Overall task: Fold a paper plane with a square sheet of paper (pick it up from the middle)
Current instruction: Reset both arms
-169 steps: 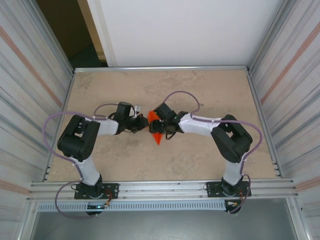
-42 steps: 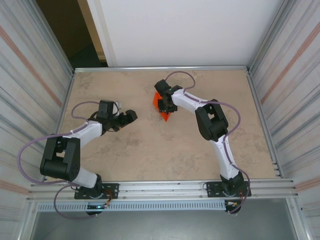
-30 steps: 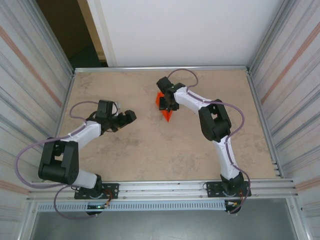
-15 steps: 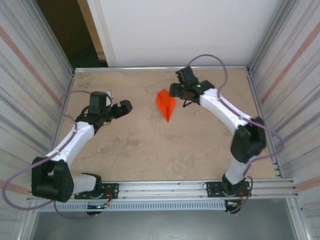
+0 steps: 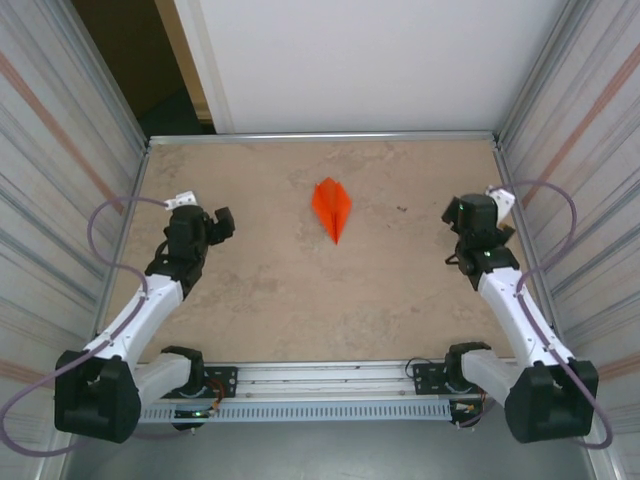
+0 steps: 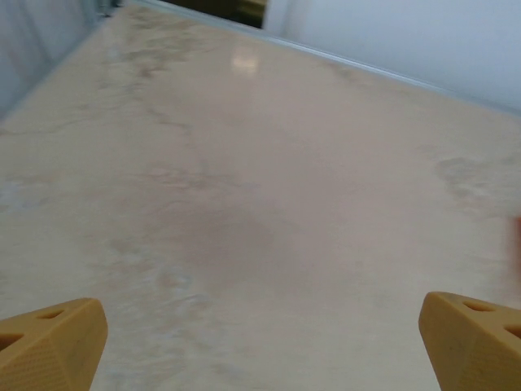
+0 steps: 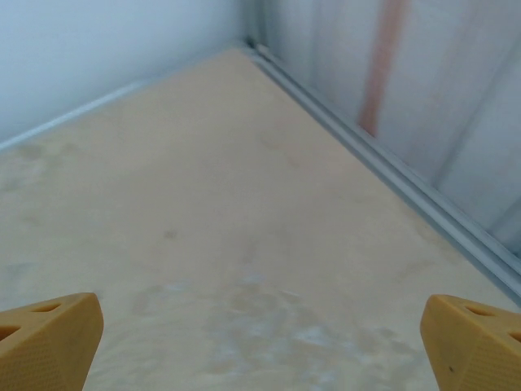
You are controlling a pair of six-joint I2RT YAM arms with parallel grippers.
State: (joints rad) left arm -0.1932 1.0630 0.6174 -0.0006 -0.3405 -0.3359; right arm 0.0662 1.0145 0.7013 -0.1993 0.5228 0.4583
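Paper plane (image 5: 332,207) well off table (image 5: 280,300) edges

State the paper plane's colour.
The paper plane is plain bright orange; top external view.

Through the left wrist camera I see my left gripper (image 6: 260,346) spread wide. One yellow fingertip (image 6: 49,342) sits in the bottom left corner and the other in the bottom right, with bare table (image 6: 244,212) between them. The beige, mottled surface runs ahead of the fingers to a thin metal rail (image 6: 383,71), with a white wall (image 6: 407,28) behind it. A faint reddish blur (image 6: 516,240) touches the right edge, ahead of the right-hand finger; I can't tell what it is.
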